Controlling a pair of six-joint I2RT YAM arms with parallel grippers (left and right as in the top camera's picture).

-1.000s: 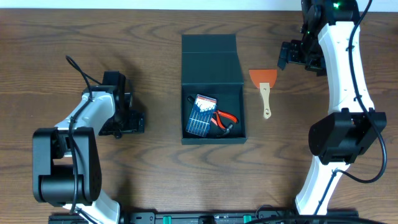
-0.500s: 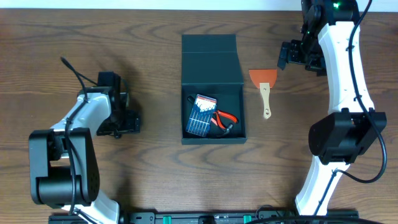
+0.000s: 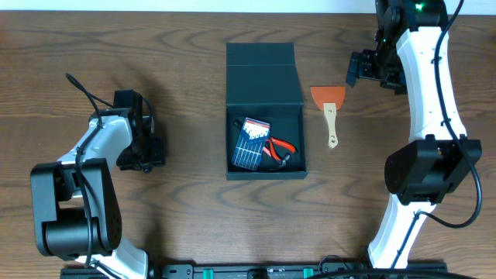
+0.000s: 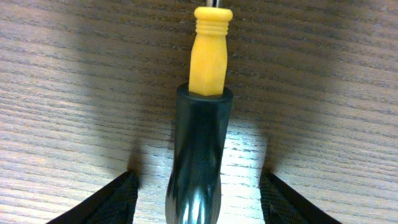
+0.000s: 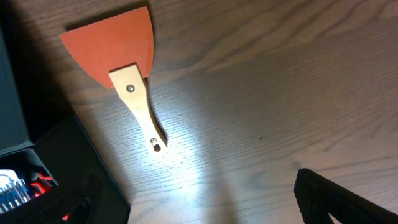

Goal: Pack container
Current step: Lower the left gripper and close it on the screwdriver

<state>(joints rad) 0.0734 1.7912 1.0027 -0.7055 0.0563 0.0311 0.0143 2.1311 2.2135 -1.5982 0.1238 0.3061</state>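
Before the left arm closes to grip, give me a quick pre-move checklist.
1. Container lid open: ok.
2. Screwdriver handle centred in the left gripper: ok.
3. Jaws closed on the handle: not ok, gaps on both sides.
4. Room in the container beside the blue case and pliers: ok, bare floor shows.
5. Right gripper clear of the container: ok, open, near the scraper.
6. Screwdriver tip position: cannot tell, out of view.

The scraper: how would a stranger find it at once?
Find the dark open box mid-table. On the wood beside it, toward the right arm, lies the scraper. Only it has an orange blade and pale wooden handle.
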